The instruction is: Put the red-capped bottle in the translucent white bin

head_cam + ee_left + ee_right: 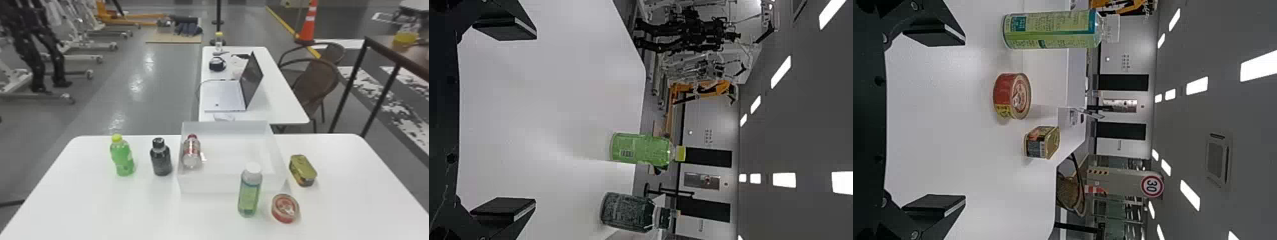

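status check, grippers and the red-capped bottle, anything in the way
Left gripper open, empty. Right gripper open, empty. Red-capped bottle lying in translucent white bin. Nothing on top of it.

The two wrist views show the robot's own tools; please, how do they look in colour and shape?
The left tool and the right tool look alike: black, each with two flat, blocky fingers with a paler grey edge. Round bolt heads sit on the right tool's black frame. A thin pale line crosses the left one's black body; cable or mark, I cannot tell.
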Controlling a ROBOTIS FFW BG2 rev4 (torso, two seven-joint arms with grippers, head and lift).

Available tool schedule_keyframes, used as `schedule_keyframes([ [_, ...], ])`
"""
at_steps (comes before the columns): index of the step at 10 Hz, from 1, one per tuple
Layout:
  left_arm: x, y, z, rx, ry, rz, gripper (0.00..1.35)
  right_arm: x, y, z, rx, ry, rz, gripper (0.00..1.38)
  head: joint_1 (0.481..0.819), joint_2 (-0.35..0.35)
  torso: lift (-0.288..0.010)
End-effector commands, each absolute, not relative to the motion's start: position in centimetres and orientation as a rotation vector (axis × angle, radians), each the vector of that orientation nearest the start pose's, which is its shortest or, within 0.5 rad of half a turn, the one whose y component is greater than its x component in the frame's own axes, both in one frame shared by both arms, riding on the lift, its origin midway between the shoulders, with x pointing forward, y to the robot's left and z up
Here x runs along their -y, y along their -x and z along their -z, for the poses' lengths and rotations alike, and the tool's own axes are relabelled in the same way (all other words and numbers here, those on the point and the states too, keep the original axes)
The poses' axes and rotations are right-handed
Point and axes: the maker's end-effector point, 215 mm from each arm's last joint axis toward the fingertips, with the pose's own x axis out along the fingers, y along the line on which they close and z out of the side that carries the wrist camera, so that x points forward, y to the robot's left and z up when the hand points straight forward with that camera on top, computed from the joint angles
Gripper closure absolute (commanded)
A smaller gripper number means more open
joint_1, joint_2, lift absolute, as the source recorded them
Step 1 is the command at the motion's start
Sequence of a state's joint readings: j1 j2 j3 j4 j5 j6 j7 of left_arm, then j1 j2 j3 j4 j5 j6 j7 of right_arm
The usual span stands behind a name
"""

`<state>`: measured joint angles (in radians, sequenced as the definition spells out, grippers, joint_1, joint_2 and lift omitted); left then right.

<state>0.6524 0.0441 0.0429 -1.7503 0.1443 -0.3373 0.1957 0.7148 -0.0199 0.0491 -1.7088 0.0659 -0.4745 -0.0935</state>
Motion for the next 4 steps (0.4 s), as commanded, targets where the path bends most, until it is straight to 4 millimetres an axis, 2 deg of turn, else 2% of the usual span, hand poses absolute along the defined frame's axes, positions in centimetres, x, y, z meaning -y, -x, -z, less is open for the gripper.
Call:
schedule_keyframes([
  [1,-31.4,-35.06,45.69,-0.138,0.059,-0.264,0.12,21.43,-32.46,45.66,-0.101,0.047,0.009,0.17,0.549,0.0,-0.1],
  [4,-31.42,-34.99,45.7,-0.138,0.06,-0.265,0.12,21.45,-32.46,45.66,-0.101,0.046,0.01,0.17,0.549,0.0,-0.1],
])
